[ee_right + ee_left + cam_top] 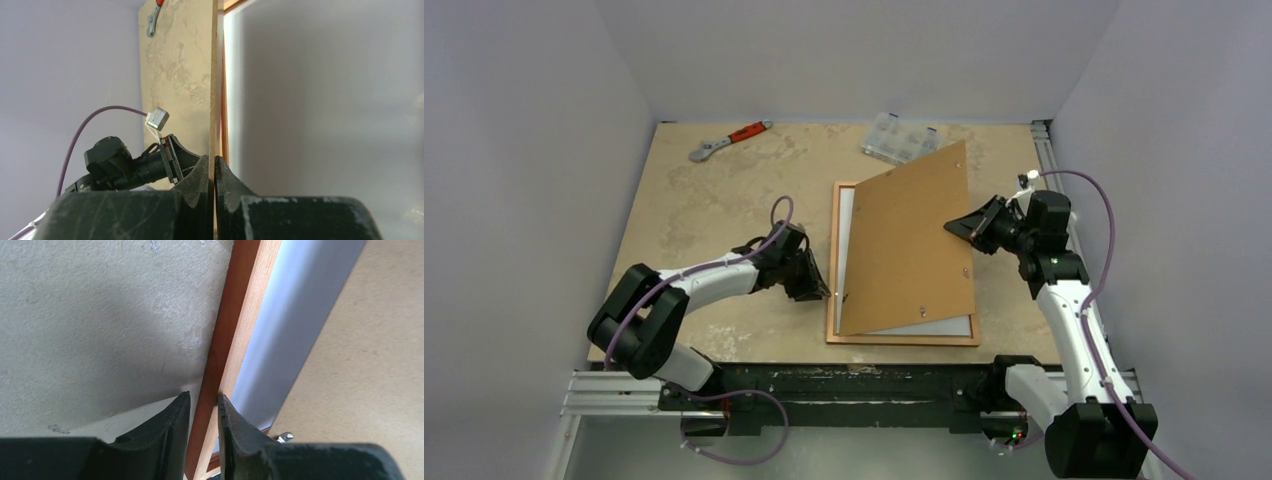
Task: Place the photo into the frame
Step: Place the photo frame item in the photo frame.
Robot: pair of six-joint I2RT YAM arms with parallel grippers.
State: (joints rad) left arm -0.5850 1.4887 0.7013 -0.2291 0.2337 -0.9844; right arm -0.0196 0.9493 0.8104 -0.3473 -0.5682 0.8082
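Your right claw (954, 228) clamps the right edge of the backing board (909, 240), which is tilted over the frame (902, 340) at centre. Your left claw (202, 396) straddles its left rail, grip unclear.

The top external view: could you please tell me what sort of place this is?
Most likely a robot test cell: plain pale walls box in a worn tabletop, two arms are bolted to a metal rail at its near edge, and a wrench and clear parts box lie at the back.
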